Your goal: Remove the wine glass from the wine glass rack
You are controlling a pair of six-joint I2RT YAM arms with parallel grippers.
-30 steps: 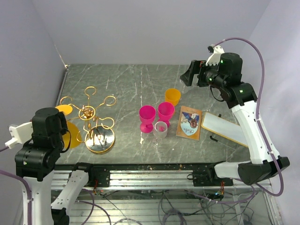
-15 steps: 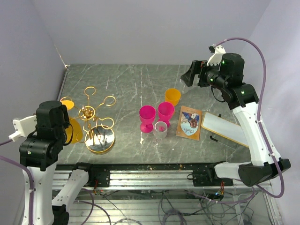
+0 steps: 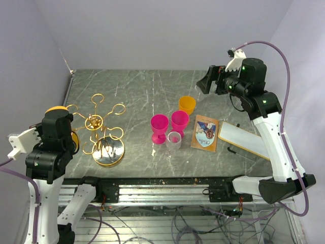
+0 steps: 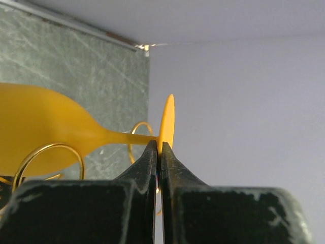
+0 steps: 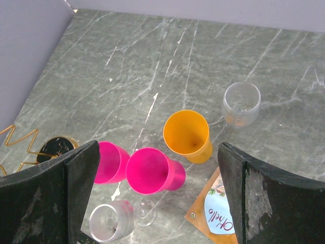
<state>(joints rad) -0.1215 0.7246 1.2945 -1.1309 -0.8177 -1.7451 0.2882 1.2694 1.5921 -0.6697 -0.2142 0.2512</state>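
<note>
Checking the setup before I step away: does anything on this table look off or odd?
Nothing looks spilled or broken. One oddity: the left gripper pinches the yellow wine glass only by the thin edge of its foot, beside the wine glass rack.

On the marble table (image 3: pixel 142 96) stand the wine glass rack (image 3: pixel 107 148), two pink goblets (image 3: pixel 159 124), orange cup (image 3: pixel 187 104), clear glass (image 3: pixel 173 141) and card (image 3: pixel 205 133).
</note>
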